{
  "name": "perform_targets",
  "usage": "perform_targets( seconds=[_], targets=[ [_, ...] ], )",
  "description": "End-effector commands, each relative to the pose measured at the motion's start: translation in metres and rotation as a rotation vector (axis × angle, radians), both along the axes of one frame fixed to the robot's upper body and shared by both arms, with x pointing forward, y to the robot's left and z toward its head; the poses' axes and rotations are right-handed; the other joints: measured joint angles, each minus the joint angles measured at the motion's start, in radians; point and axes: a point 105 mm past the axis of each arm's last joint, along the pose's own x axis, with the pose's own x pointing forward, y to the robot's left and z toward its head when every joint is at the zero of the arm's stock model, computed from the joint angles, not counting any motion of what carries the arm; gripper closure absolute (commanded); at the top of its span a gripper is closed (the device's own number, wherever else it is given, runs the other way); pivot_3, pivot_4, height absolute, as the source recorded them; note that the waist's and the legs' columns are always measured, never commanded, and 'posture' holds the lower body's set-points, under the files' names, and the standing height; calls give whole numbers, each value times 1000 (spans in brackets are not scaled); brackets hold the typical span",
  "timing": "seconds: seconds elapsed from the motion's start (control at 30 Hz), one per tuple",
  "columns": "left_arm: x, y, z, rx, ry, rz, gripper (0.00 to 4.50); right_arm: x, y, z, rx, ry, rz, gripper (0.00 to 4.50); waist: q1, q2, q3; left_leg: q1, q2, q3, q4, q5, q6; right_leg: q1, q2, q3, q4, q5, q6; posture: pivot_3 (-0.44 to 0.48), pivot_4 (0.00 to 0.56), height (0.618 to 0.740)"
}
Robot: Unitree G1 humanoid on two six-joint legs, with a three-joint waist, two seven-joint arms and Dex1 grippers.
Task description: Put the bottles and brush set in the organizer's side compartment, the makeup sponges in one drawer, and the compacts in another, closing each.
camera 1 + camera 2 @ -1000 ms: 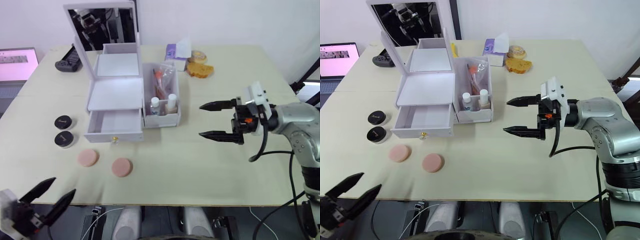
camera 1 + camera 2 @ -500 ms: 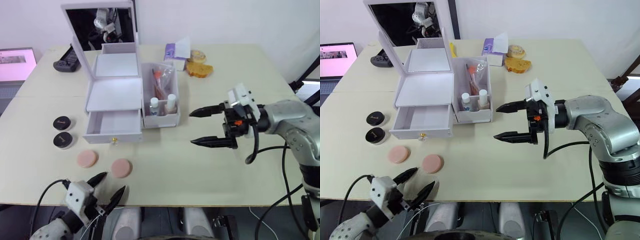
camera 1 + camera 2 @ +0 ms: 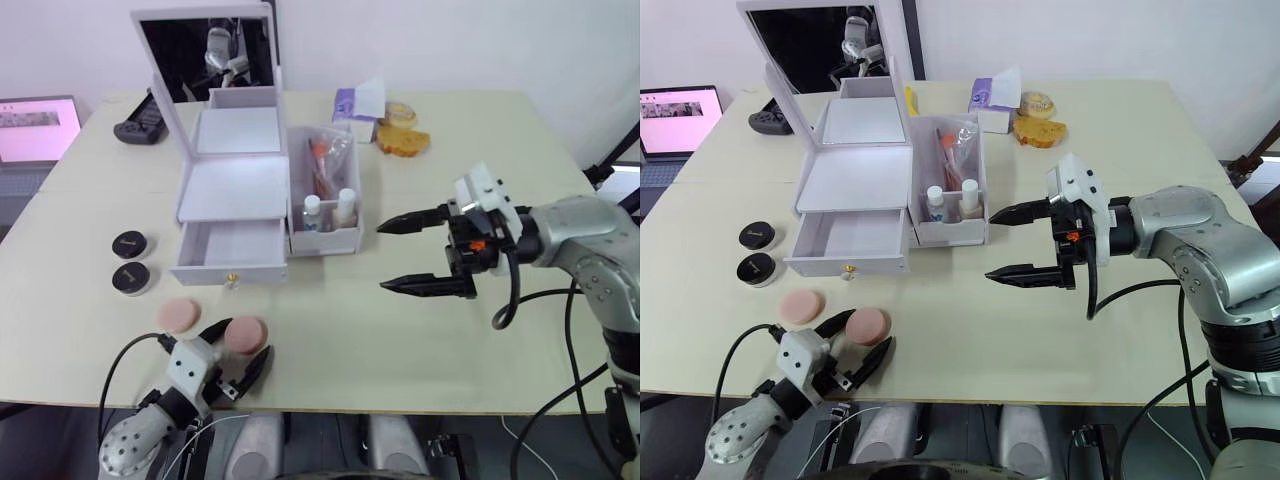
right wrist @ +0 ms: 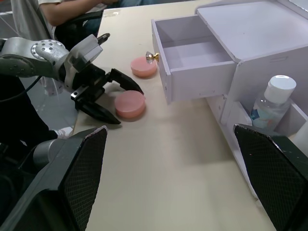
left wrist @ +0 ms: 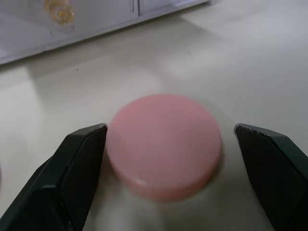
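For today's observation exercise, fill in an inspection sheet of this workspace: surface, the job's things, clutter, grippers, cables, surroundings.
Surface: beige table.
Job's things: organizer, mirror lid up, lower drawer open and empty; bottles and brush set in the side compartment; two makeup sponges and two compacts on the table.
Clutter: tissue pack, bread-like items, black controller.
Grippers: left gripper open around the nearer sponge; right gripper open, empty.
Cables: black cable at each arm.
Surroundings: laptop screen, seated person.
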Motion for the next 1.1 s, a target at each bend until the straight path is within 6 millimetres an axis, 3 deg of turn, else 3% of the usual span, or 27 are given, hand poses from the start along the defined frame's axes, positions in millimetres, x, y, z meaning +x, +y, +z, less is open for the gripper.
perform_targets(
  seconds=[0.03, 0.13, 0.3, 0.5, 0.73, 0.87, 1.1],
  targets=[
    [-1, -6, -4, -8, 16, 1, 573, -4, -1, 11, -5, -65, 4, 0, 2, 0, 0, 0, 0, 0, 0, 0, 0, 0, 0, 0, 0, 0, 0, 0, 150, 740],
    [-2, -6, -5, -7, 19, 3, 1795, -4, -2, 11, -5, -68, 2, 0, 3, 0, 0, 0, 0, 0, 0, 0, 0, 0, 0, 0, 0, 0, 0, 0, 150, 740],
    [-3, -5, 0, -15, 7, 8, 1822, -1, -2, 11, -6, -76, 0, 0, 3, 0, 0, 0, 0, 0, 0, 0, 0, 0, 0, 0, 0, 0, 0, 0, 150, 740],
    [-17, -12, 33, -112, -37, -96, 1822, 0, 0, 11, -6, -75, 24, 0, -1, 0, 0, -1, 0, 0, -1, 0, 0, -1, 0, 0, -1, 0, 0, 0, 150, 740],
    [-34, 5, 47, -56, -5, -129, 1822, 3, 2, 10, -4, -80, 54, 0, -3, 0, 0, -1, 0, 0, -2, 0, 0, -1, 0, 0, -1, 0, 0, 0, 150, 740],
    [-46, 14, 74, -57, 1, -216, 1822, 4, 6, 9, 3, -79, 83, 0, -4, -1, 1, -2, 0, 0, -2, 0, 0, -2, 0, 0, -2, 0, 0, 0, 150, 740],
    [-32, 33, 123, -32, 44, -325, 1822, 4, 7, 10, 1, -74, 125, 0, -2, -1, 1, -2, 0, 0, -2, 0, 0, -2, 0, 0, -2, 0, 0, 0, 150, 740]
  ],
)
